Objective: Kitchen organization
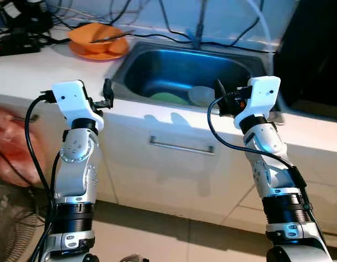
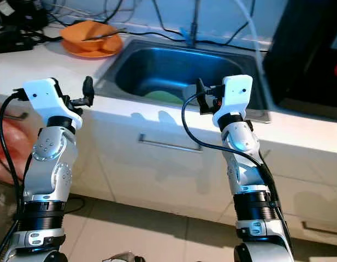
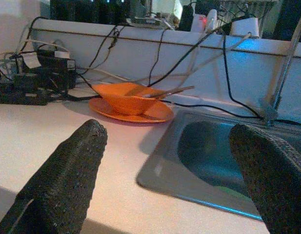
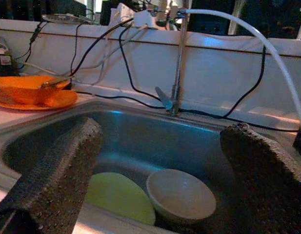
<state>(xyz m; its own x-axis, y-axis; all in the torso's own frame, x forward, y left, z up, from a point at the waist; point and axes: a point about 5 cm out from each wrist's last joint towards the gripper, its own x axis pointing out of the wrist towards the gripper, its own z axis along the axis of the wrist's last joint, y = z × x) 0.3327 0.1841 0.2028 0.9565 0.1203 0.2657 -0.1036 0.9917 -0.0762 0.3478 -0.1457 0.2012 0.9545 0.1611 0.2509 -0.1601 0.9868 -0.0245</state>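
A steel sink (image 1: 173, 65) is set in the white counter before me. In it lie a green plate (image 4: 118, 197) and a pale bowl (image 4: 182, 195), side by side. An orange bowl (image 1: 94, 37) with a utensil in it stands on an orange plate (image 1: 111, 53) at the back left of the counter. My left gripper (image 1: 107, 93) hovers open over the counter's front edge, left of the sink. My right gripper (image 1: 220, 90) is open at the sink's front rim, above the pale bowl, holding nothing.
A tap (image 4: 178, 63) and a white hose (image 4: 248, 34) rise behind the sink. Black cables and a power strip (image 1: 15, 43) clutter the back left. A dark appliance (image 1: 313, 49) stands right. Below are a drawer handle (image 1: 181, 146) and a red bag (image 1: 12, 147).
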